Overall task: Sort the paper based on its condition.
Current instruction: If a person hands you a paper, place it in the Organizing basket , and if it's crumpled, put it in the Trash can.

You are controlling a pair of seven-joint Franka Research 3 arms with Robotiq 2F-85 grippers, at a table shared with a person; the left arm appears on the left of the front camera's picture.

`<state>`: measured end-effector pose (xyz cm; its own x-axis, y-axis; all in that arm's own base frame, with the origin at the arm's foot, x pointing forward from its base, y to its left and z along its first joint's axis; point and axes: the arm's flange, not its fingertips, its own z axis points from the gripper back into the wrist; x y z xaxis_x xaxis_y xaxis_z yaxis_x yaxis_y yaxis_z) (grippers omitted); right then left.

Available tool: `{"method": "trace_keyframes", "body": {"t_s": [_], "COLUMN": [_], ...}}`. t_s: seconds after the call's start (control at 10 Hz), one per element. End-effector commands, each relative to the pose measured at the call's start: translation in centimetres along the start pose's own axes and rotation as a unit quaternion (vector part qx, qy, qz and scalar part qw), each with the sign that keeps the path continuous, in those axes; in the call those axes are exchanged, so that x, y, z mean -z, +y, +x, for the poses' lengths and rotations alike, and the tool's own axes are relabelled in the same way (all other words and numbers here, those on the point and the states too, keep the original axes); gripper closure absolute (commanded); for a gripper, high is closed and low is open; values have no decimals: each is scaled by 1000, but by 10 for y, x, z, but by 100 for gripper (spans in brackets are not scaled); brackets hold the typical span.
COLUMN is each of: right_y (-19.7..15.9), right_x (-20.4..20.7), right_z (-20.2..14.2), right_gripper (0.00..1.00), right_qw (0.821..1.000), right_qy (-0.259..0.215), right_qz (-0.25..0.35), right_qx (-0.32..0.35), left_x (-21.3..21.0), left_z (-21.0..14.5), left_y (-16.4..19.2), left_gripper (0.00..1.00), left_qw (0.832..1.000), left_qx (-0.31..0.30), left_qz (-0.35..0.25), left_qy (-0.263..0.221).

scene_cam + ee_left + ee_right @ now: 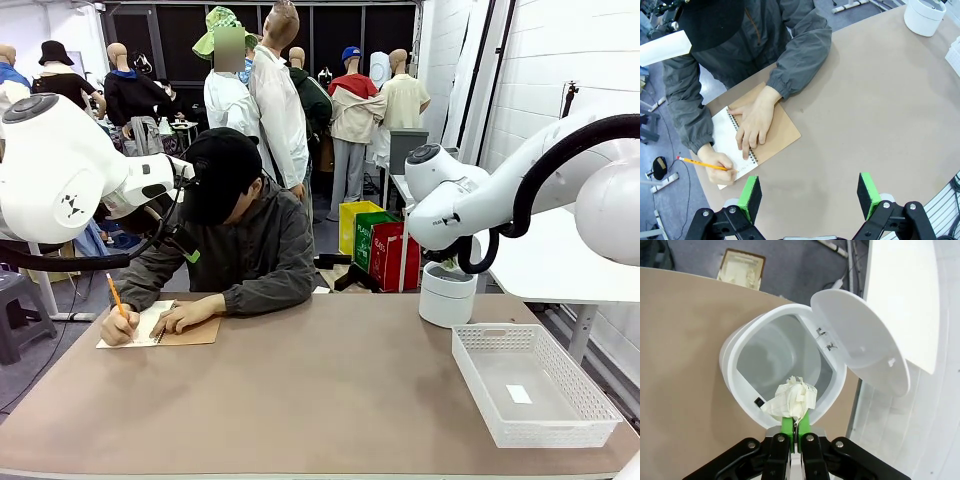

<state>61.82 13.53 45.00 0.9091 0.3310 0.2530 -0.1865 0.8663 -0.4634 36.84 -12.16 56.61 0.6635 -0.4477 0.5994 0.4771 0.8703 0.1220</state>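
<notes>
Right wrist view holds the task's thing, so we note that first, then go by size.

White mesh basket [550, 432]: at the desk's near right corner, close under the right arm. A small flat white slip [519, 394] lies on its floor. We take it as the place for sheets in good condition.

White round bin [735, 365]: at the desk's far right, hinged lid [860, 350] tipped back and mouth open upward. We judge it to be the place for spoiled sheets.

Spiral notebook [775, 132]: brown cover, lying before the person at the far left of the desk. One hand [756, 122] lies flat on it, likely to keep it from sliding. The writing hand [717, 167] works a yellow pencil [700, 163] on the open page.

Left arm's fingers [751, 196]: wide apart with nothing between them, held high and looking down on the notebook. We read this as waiting on the person.

Paper [792, 399]: crumpled into a wad and pinched at its lower edge by the right arm's fingers [786, 424], which are clamped tight on it. It hangs over the bin's near rim and open mouth. We judge it is held there for a drop, with release not yet done.

Room: workshop hall with a white brick wall at right, dark panels behind, a second white table at right, and yellow, green and red boxes on the floor.

Desk [300, 400]: plain matte tan top with a straight far edge, bare through the middle.
</notes>
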Motion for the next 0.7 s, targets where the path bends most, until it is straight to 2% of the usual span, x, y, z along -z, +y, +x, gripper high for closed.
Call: {"method": "trace_keyframes", "body": {"t_s": [0.0,0.5,0.6], "right_y": [-1,-2,-2], "right_x": [6,15,17], "right_z": [9,14,15], "right_gripper": [100,100,87], "right_qw": [1000,999,999], "right_qy": [2,10,15], "right_qz": [-23,-29,-30], "right_qx": [-18,-13,-10], "left_x": [-1,-1,-1], "left_z": [0,0,0], "left_y": [1,1,1], "left_gripper": [0,0,0], "left_qw": [1000,1000,1000], "left_qx": [-1,-1,-1], "left_qz": [-1,-1,-1], "left_qy": [3,3,3]}}
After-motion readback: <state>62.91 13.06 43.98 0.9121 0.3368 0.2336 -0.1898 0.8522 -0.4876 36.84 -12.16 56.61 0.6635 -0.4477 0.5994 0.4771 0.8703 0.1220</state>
